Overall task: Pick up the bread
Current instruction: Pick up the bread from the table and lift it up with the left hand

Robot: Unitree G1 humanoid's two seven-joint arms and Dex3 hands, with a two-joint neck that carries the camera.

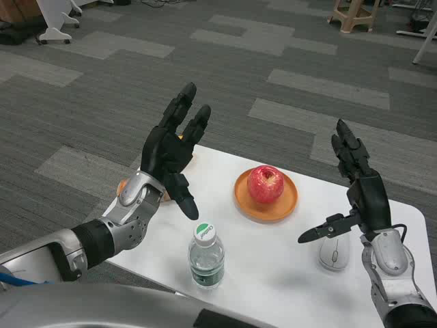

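My left hand (171,147) is raised above the table's left end with its fingers spread and nothing in it. It hides most of the bread (123,186); only a small orange-brown edge shows beside my left wrist, and another sliver (180,137) behind the fingers. My right hand (356,184) is held up over the table's right side, fingers apart and empty.
A red apple (265,184) sits on an orange plate (247,203) mid-table. A clear water bottle (206,256) with a green-and-white cap stands near the front edge. A white computer mouse (334,253) lies under my right hand. The white table (273,273) ends close on the left.
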